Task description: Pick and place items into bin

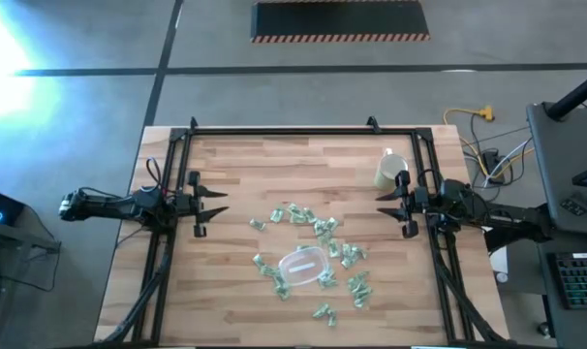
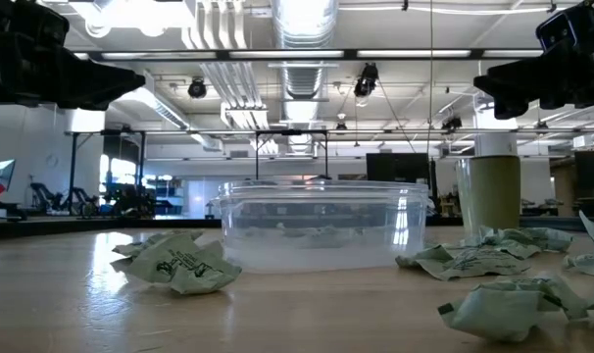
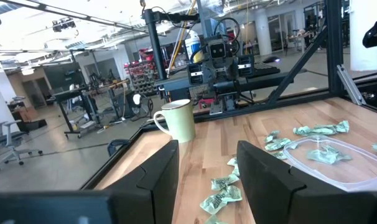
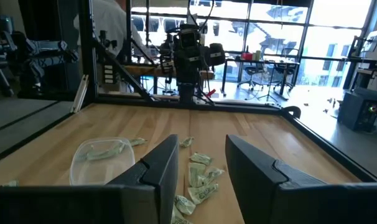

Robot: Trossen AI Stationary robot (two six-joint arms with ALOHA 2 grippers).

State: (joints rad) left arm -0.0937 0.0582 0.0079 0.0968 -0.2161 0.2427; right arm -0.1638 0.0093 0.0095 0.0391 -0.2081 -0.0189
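Several pale-green wrapped items (image 1: 323,229) lie scattered on the wooden table around the bin (image 1: 303,268), a shallow clear oval container at the table's middle near side. Nothing lies inside the bin. My left gripper (image 1: 216,205) hovers level at the table's left edge, open, with nothing between its fingers. My right gripper (image 1: 383,200) hovers level at the right edge, also open and holding nothing. Both point toward the table's middle, well short of the items (image 3: 223,196) (image 4: 201,177).
A cream mug (image 1: 388,171) stands upright at the far right, close beside my right gripper. A black metal frame (image 1: 303,130) runs along the table's far, left and right edges. Bare wood lies on the far half of the table and at the near left.
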